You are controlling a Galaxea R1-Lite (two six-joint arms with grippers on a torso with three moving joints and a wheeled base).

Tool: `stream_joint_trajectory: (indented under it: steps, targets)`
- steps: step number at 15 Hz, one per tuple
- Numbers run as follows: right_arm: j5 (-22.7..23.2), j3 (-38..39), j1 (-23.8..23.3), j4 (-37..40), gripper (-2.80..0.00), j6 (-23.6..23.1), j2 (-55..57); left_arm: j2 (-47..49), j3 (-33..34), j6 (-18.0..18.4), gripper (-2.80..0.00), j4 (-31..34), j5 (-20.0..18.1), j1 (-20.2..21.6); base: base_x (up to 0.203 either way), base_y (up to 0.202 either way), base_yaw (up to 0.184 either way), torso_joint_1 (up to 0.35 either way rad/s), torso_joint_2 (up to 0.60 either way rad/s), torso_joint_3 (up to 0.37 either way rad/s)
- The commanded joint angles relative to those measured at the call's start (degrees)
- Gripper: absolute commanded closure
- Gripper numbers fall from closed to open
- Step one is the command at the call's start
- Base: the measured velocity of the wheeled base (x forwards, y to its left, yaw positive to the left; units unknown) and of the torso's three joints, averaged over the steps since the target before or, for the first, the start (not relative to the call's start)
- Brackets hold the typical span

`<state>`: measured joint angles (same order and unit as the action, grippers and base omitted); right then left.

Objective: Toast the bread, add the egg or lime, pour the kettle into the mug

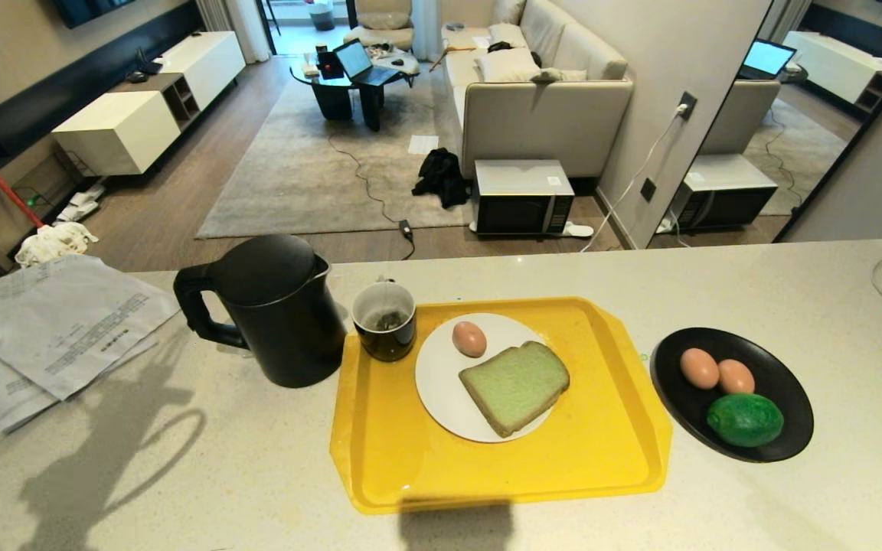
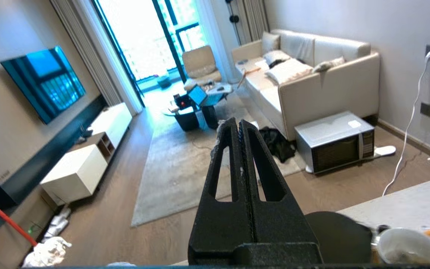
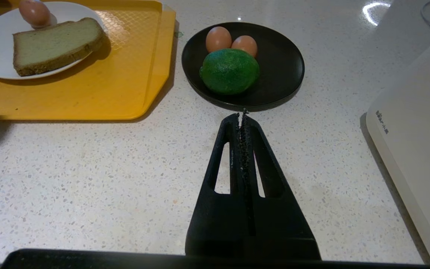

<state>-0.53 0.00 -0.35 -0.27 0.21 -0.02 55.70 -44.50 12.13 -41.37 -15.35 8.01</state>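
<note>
One bread slice [image 1: 514, 386] and one egg [image 1: 469, 338] on white plate [image 1: 435, 383], two eggs [image 1: 715, 372] plus one lime [image 1: 745, 419], long axis left-right, in black dish [image 1: 785, 383]; kettle [image 1: 272, 317] handle points left; left gripper [image 2: 236, 125] and right gripper [image 3: 243, 116] clenched, empty.

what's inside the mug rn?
The mug holds a dark, tea-bag-like lump with a string over the rim. Whether liquid is in it cannot be told; its bottom beneath the lump is covered.
</note>
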Motion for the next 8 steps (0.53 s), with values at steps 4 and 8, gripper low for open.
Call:
stream_joint_trajectory:
  steps: [4, 8]
  targets:
    - [0.00, 0.00, 0.00, -0.01, 0.00, -0.03, 0.02, -20.26, -7.63, 0.59, 0.00, 24.45, 0.77, -2.27, 0.000, 0.000, 0.000, 0.000, 0.00, 0.000]
    - [0.00, 0.00, 0.00, 0.00, 0.00, 0.06, 0.02, -26.44, -11.66, 1.28, 0.00, 46.62, 0.55, -3.49, 0.000, 0.000, 0.000, 0.000, 0.00, 0.000]
